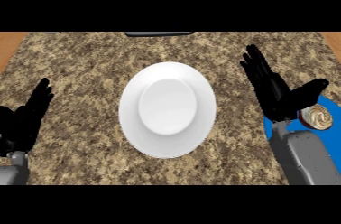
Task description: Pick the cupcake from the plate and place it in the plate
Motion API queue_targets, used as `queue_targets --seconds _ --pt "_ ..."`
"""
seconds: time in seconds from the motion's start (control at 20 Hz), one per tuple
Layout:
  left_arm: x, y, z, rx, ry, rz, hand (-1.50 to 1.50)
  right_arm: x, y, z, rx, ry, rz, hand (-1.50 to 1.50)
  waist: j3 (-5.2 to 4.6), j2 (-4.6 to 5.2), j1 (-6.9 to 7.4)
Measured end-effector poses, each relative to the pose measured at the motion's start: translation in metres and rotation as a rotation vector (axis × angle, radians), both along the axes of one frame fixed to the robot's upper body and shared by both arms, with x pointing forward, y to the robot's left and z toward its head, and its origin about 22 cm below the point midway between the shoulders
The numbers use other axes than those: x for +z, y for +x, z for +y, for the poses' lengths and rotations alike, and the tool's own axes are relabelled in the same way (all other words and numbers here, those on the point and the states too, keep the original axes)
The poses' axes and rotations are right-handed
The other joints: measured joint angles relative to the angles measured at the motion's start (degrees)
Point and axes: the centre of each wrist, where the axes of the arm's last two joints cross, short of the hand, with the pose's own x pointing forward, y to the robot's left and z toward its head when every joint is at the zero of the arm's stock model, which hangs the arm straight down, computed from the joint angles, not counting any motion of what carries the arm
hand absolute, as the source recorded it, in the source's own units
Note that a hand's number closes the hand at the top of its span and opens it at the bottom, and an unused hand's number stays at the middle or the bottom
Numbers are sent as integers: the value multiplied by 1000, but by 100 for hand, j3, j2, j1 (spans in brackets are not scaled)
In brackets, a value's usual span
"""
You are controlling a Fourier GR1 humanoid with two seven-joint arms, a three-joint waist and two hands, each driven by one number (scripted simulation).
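Speckled brown-and-tan stone counter [80, 60] under and between the left hand [23, 117] and right hand [269, 90]. Orange-brown wood strip [6, 44] far ahead of the left hand, second wood strip [333, 37] ahead of the right. Dark grey bar [158, 34] at the far edge, ahead between both. Even light.

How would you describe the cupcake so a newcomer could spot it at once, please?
From the central white plate, look to the right edge, where a blue plate shows behind the right hand. The cupcake sits on it beside the thumb: small, round, brown with a cream swirl, the only food there.
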Motion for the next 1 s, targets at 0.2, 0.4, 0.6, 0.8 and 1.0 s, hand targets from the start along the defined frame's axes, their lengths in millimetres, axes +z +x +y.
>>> queue_targets --seconds 0.2,0.4,0.6,0.8,1.0 --pt "26 13 -14 -77 17 -101 0 9 2 1 134 -40 -61 150 -142 -51 67" --pt "49 25 -31 -160 9 -213 0 30 8 -17 231 -369 -132 150 -265 -125 18" --pt "60 29 -43 -217 -22 -268 0 -3 -4 -35 132 -637 -125 -150 -251 -98 24" --pt "67 31 -48 -238 -37 -287 0 -48 -27 -42 16 -507 -165 -150 -230 -83 19" --pt "63 32 -52 -255 -39 -295 0 -58 -36 -65 -55 -404 -241 -150 -227 -81 35"
